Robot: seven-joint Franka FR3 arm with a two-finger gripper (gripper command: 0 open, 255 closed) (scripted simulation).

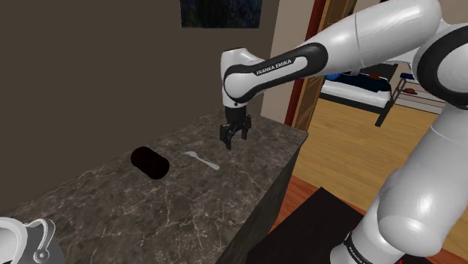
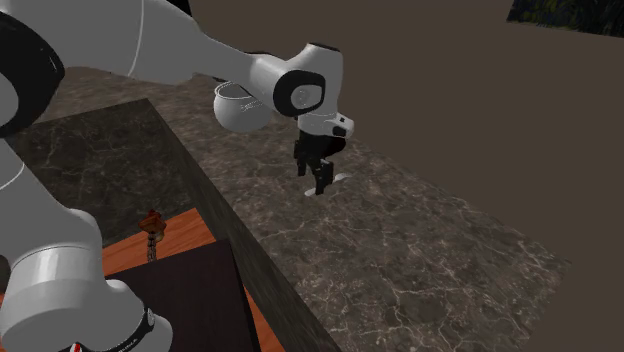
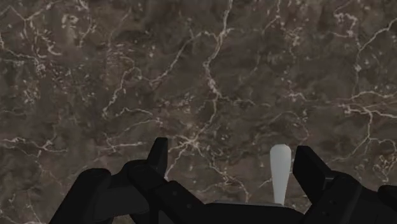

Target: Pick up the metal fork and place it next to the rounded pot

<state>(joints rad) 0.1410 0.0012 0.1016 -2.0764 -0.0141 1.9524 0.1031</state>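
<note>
Two vessels sit toward the shoulder view's left: a silvery one (image 1: pixel 21 238) at the bottom corner, and further along a black rounded body (image 1: pixel 150 163) on the dark marbled worktop (image 1: pixel 112 217). Which is the rounded pot I can't say for sure; the silvery one seems likelier.

Just right of it, but apart, lies the fork (image 1: pixel 201 159), drawn pale, flat on the stone.

Right again, the jaws hang above the worktop beside the fork's end, spread wide, nothing in them.

Wrist view: one end of the fork (image 3: pixel 280 170) pokes in between the jaws, hard up by one finger (image 3: pixel 312 168) and far from the other (image 3: pixel 156 156). No contact that I can see.

Risks, as I judge them:
- A descent this off-centre could land a fingertip on the fork and flick or pin it.
- Closing would shove it sideways before gripping.
- A thin flat thing on hard stone may slip out.
- On the carry past the black body, a low sweep could nudge that and set it rolling.
</note>
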